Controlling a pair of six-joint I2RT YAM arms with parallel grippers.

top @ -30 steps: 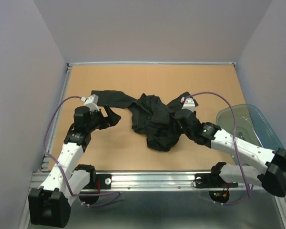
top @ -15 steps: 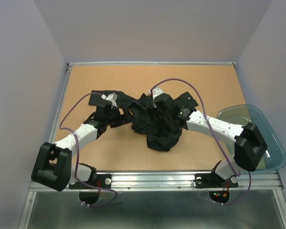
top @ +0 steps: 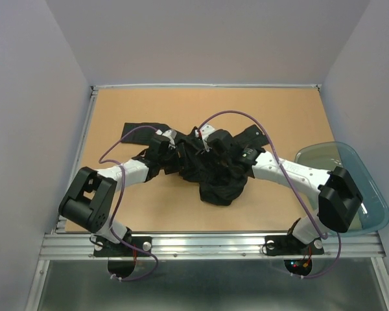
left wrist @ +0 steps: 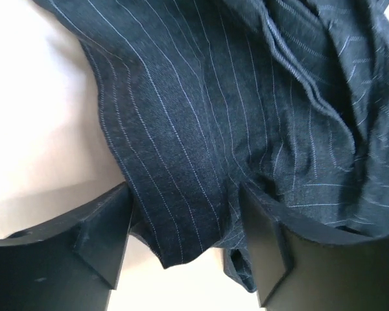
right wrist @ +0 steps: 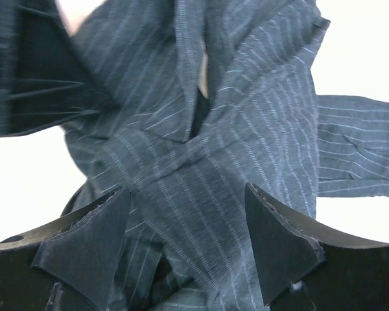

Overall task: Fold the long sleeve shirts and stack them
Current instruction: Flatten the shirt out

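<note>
One black pinstriped long sleeve shirt [top: 217, 181] lies crumpled in the middle of the table, with a sleeve [top: 139, 129] trailing to the left. My left gripper [top: 175, 148] is at the heap's left side. In the left wrist view a hanging edge of the shirt [left wrist: 201, 116] sits between the spread jaws of the left gripper [left wrist: 185, 246], loose and unpinched. My right gripper [top: 211, 146] hovers over the top of the heap. Seen from the right wrist, the right gripper [right wrist: 185, 240] is open, with rumpled cloth [right wrist: 246, 149] just below the fingers.
A translucent teal bin [top: 369, 188] stands at the right edge, beside the right arm's elbow. The cork tabletop [top: 279, 110] is closed in by pale walls on three sides. A metal rail [top: 207, 243] runs along the near edge.
Both arms have swung inward to the shirt. The left gripper went right from the sleeve's end to the heap and narrowed its jaws. The right gripper moved left over the heap.
</note>
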